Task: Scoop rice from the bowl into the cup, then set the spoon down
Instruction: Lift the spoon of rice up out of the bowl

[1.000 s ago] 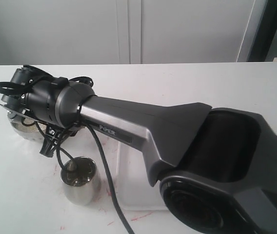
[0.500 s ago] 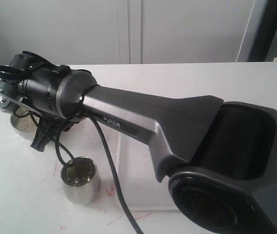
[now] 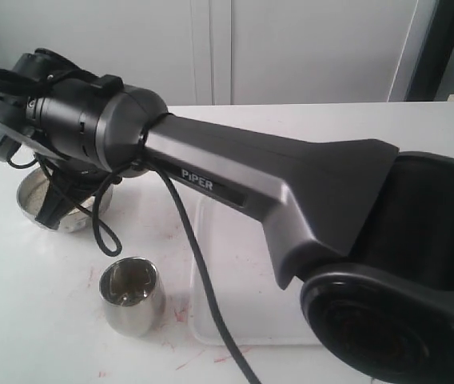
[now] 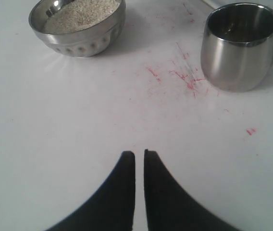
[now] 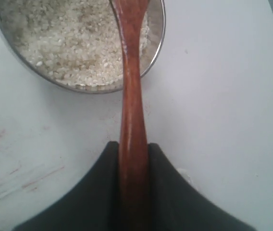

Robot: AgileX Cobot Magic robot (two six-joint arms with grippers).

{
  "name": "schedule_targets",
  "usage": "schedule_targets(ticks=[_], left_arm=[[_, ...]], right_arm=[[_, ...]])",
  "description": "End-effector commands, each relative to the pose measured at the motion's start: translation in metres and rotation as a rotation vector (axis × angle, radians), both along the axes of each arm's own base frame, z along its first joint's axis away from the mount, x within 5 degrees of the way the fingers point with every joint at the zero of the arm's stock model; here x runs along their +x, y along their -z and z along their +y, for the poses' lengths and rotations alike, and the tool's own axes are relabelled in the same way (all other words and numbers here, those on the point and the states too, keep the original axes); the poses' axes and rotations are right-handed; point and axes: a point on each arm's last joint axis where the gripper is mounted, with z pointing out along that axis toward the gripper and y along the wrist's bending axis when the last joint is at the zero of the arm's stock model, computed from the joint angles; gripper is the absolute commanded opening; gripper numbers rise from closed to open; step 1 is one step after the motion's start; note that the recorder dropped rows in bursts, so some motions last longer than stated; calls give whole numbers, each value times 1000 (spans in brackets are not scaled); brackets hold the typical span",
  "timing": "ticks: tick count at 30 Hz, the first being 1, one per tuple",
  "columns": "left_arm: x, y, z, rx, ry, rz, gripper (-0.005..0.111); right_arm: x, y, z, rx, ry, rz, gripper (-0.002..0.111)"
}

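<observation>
1. Right now the right gripper (image 5: 133, 147) clamps the wooden spoon (image 5: 131, 91) by its handle. The handle reaches over the rim of the steel bowl (image 5: 162, 29), above the rice (image 5: 64, 43). The spoon's head lies out of frame, so I cannot tell whether it is loaded.
2. The left gripper (image 4: 139, 155) hangs over the white table (image 4: 55, 125), jaws nearly together and holding nothing.
3. The steel cup (image 3: 133, 298) stands apart from the bowl.
4. Risks:
   - Tilting the small head in transit would spill grains.
   - The cup's narrow mouth invites misses.
   - The arm's dangling black cable (image 3: 197, 260) passes near the cup and could nudge it.
</observation>
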Motion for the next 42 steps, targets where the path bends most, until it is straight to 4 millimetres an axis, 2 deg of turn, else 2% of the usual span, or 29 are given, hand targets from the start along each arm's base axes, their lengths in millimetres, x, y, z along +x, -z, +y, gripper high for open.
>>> schedule_targets(ticks=[1,10,26,30,36,42], left_arm=[[0,2,-1,-9,8,4,14],[0,2,-1,-9,8,4,14],[0,2,-1,-9,8,4,14],[0,2,-1,-9,8,4,14],[0,2,-1,-9,8,4,14],[0,2,-1,-9,8,4,14]], right_arm=[[-4,-17,-6,10,-21,21,0],[-17,-56,-14,140,-38,56,0],[-40,-122,-37,228,-72,5,0],[-44,-131,-41,248,-80,0,0],[-48,-132,-42,256,-81,29,0],[-56,-153,-51,290,-86,-2,0]])
